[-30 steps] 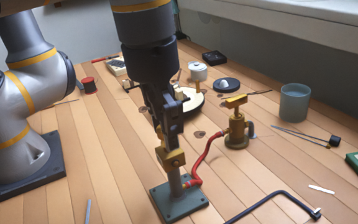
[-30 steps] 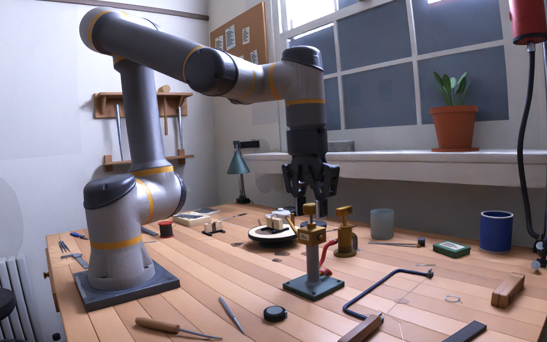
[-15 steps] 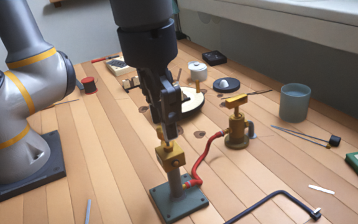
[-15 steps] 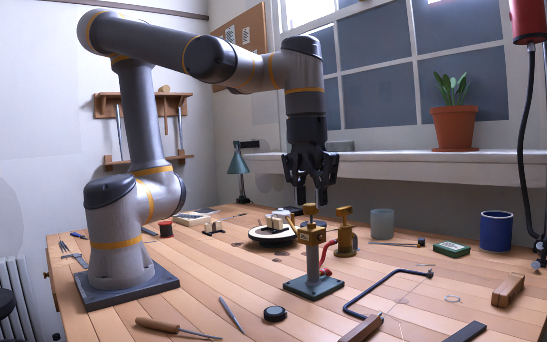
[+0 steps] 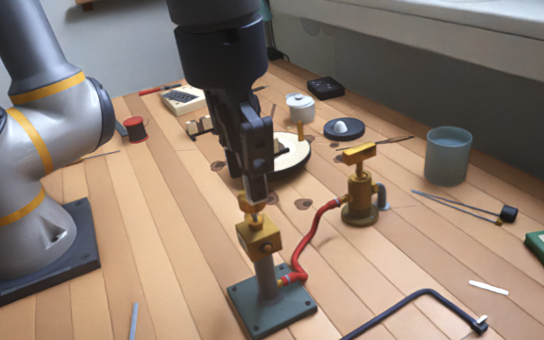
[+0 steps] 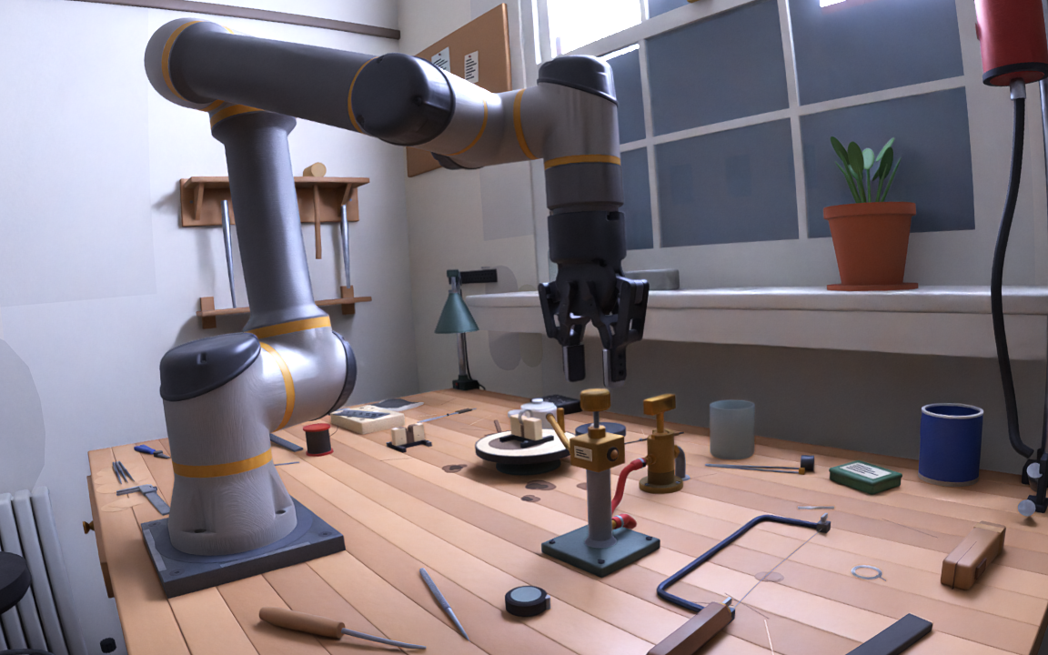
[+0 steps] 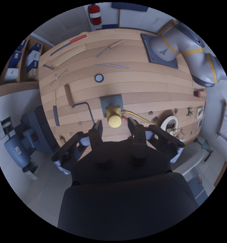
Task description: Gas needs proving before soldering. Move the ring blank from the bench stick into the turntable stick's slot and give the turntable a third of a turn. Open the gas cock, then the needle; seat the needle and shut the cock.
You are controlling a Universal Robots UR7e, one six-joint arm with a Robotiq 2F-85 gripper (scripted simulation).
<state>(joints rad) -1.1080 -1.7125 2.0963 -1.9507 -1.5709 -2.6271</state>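
Note:
Near the middle of the bench the needle valve, a brass block on a grey post with a square base, carries a round brass knob on top. My gripper hangs open and empty just above that knob. A red hose runs from the post to the brass gas cock, whose T-handle sits on top. Behind stands the round white turntable with its stick. The bench stick lies further back; I cannot make out the ring blank.
The arm's base fills the bench's left side. A saw frame lies in front of the valve, a grey cup and tweezers to the right, and a lidded white pot behind the turntable.

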